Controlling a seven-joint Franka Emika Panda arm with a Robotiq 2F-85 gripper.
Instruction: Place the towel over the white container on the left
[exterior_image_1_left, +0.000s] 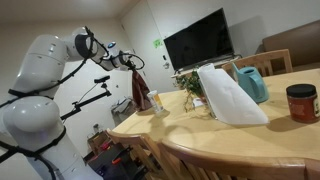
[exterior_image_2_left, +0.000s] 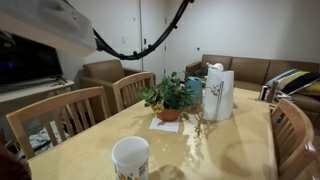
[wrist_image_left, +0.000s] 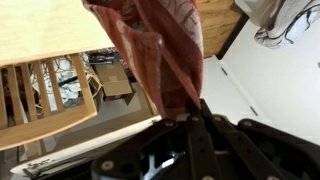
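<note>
The gripper (wrist_image_left: 195, 115) has its jaws pressed together on one end of the small dark red-maroon soft towel (wrist_image_left: 150, 50). The cloth fills the middle of the wrist view past the edge of the pale wooden table (wrist_image_left: 40, 30). In an exterior view the gripper (exterior_image_1_left: 133, 65) holds the towel (exterior_image_1_left: 138, 92) in the air at the table's near edge. It hangs close beside the small white-cream cylindrical container (exterior_image_1_left: 157, 101), not yet over it. How far in front of or behind the cup it hangs cannot be told.

The towel's long axis is vertical. It hangs as a narrow folded strip, with the pinched end up and the free end pointing at the floor.

The main risks, judging from here:
- If the towel is carried across too low, its trailing hem could tip or push the light container (exterior_image_2_left: 130, 158).
- If it is released off-centre, the bunched strip could slide down one side.
- If it is released short of the table edge, it would fall to the floor.
</note>
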